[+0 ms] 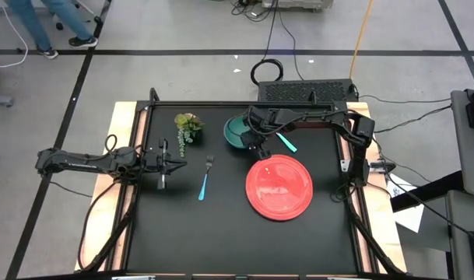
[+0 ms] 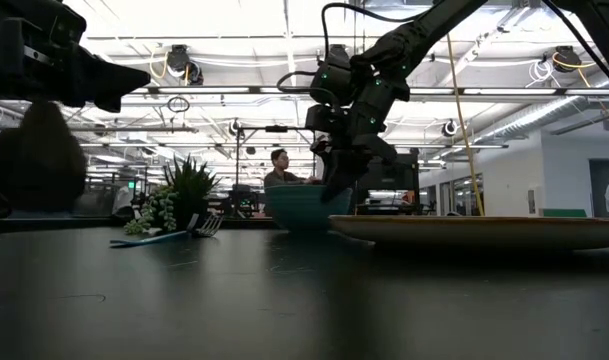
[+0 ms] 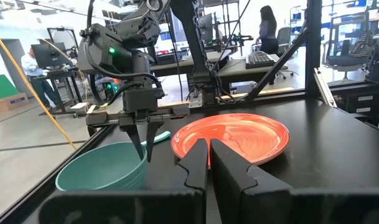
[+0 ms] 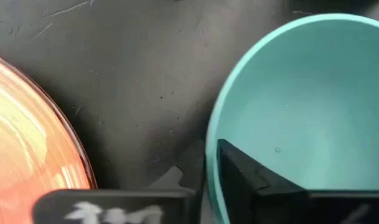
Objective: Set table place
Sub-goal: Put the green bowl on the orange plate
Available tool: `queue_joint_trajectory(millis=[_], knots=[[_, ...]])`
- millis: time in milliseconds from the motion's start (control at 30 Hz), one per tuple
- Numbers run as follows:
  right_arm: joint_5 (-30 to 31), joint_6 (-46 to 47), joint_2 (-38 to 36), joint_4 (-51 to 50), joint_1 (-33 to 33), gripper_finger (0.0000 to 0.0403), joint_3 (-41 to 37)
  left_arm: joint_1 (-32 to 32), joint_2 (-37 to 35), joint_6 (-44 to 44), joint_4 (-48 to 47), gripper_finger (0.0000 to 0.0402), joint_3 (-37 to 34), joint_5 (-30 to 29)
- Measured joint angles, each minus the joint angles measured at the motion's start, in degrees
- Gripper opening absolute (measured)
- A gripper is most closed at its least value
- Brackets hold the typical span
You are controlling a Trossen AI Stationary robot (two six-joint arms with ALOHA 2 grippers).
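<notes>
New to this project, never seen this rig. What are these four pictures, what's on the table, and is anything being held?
It is a robot with two dark arms, each ending in a two-finger claw, at a black table. One picture looks straight down, one sits at tabletop height, and two come from cameras on the wrists.

On the table lie a red plate, a teal bowl, a blue-handled fork, a teal-handled spoon and a small green plant sprig.

The right claw is at the bowl's rim, one finger inside and one outside, shut on it. The bowl sits on the table beside the plate. The left claw waits shut and empty at the table's left side.
</notes>
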Motion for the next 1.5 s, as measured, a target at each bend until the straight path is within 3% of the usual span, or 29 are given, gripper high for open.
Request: queue_joint_trajectory(millis=[367,1033,1500], knots=[[0.1,-2.6,-0.6,-0.3,1.0,0.0003,0.0,0.0,0.0,0.0,0.0,0.0024,0.0,0.0],[0.0,0.7,-8.7,-5.8,2.4,0.0001,0.0,0.0,0.0,0.0,0.0,0.0024,0.0,0.0],[0.0,2.6,-11.0,-9.1,8.4,0.0,0.0,0.0,0.0,0.0,0.0,0.0024,0.0,0.0]])
